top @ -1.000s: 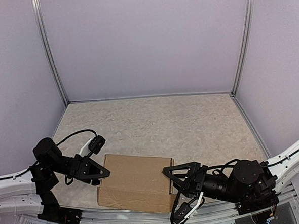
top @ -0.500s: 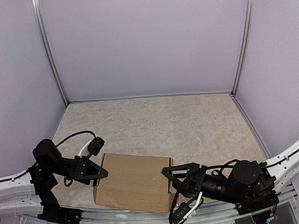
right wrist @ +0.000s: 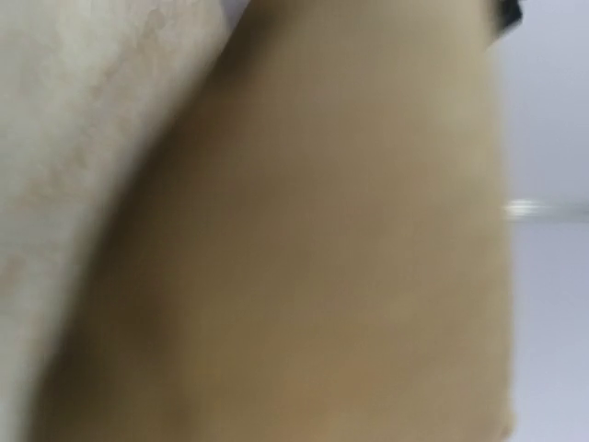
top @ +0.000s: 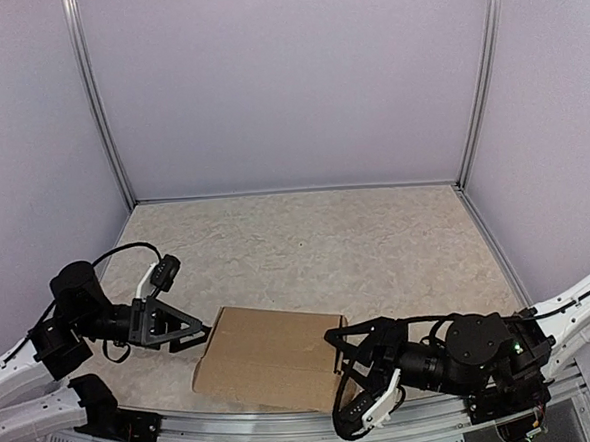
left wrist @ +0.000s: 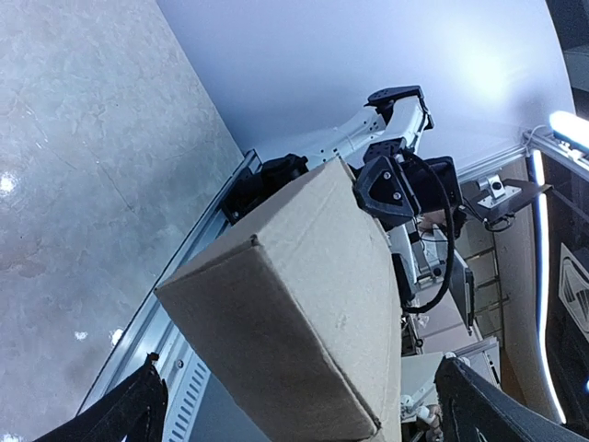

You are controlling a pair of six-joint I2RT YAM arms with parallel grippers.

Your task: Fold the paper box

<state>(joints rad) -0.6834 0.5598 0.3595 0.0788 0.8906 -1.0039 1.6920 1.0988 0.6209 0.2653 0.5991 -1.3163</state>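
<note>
The paper box (top: 271, 356) is a closed brown oblong box held up above the table's front edge. My left gripper (top: 200, 336) is open, and its fingertips sit just off the box's left end without holding it. In the left wrist view the box (left wrist: 304, 304) fills the middle, with the two black fingers (left wrist: 129, 414) spread wide at the bottom corners. My right gripper (top: 336, 367) is clamped on the box's right end. The right wrist view shows only blurred brown cardboard (right wrist: 350, 258), and its fingers are hidden.
The beige table (top: 306, 240) is enclosed by pale purple walls with metal corner posts (top: 97, 103). A metal rail (top: 287, 422) runs along the front edge below the box. Both arms are held up along the near edge.
My left arm has drawn back to the left, off the box's left end. The box has shifted slightly right and turned a little. The right gripper has closed on the right end.
</note>
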